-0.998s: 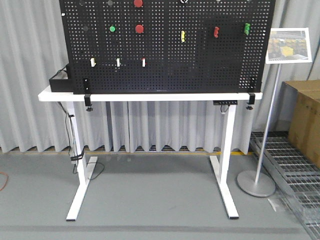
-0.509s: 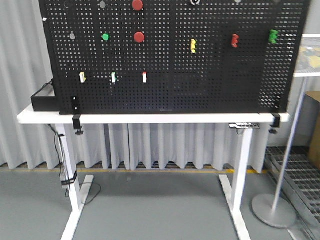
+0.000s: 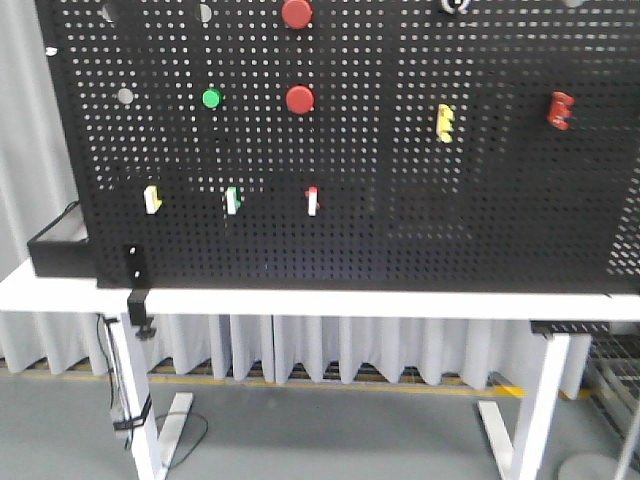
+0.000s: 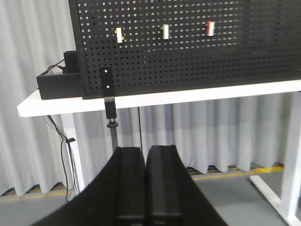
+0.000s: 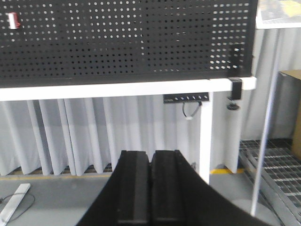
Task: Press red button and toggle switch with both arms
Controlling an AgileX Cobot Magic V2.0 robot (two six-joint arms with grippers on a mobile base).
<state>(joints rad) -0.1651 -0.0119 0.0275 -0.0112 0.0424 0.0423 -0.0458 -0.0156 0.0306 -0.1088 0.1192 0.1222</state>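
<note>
We go left to right in the front view. A black box (image 3: 58, 255) sits on the white table (image 3: 350, 303) at 8 o'clock, up against the left edge of the black pegboard (image 3: 400, 230). A black clamp (image 3: 140, 305) grips the table edge just under the board's left corner.

On the board:
- Grey knob (image 3: 125, 96) at 10 o'clock.
- Yellow-tipped toggle switch (image 3: 152, 198) at 9 o'clock.
- Green button (image 3: 211, 98) at 11 o'clock, with the green-tipped toggle switch (image 3: 232, 200) below it.
- Upper red button (image 3: 296, 13) at 12 o'clock, cut by the top edge.
- Lower red button (image 3: 300, 99) right beneath it.
- Red-tipped toggle switch (image 3: 312, 201) under that, near the middle.
- Yellow handle (image 3: 445, 122) at 1 o'clock.
- Red handle (image 3: 560, 110) at 2 o'clock.

In the left wrist view, the left gripper (image 4: 146, 153) is at 6 o'clock. Its jaws are pressed together with no gap and hold nothing. It is well apart from the board, and we see the three toggles at 12 o'clock.

In the right wrist view, the right gripper (image 5: 150, 155) is at 6 o'clock. Its jaws are closed flat on each other with nothing between them. It is well apart from the table, and the red-tipped toggle is at 10 o'clock.

A white curtain (image 5: 70, 136) hangs behind the table legs.
</note>
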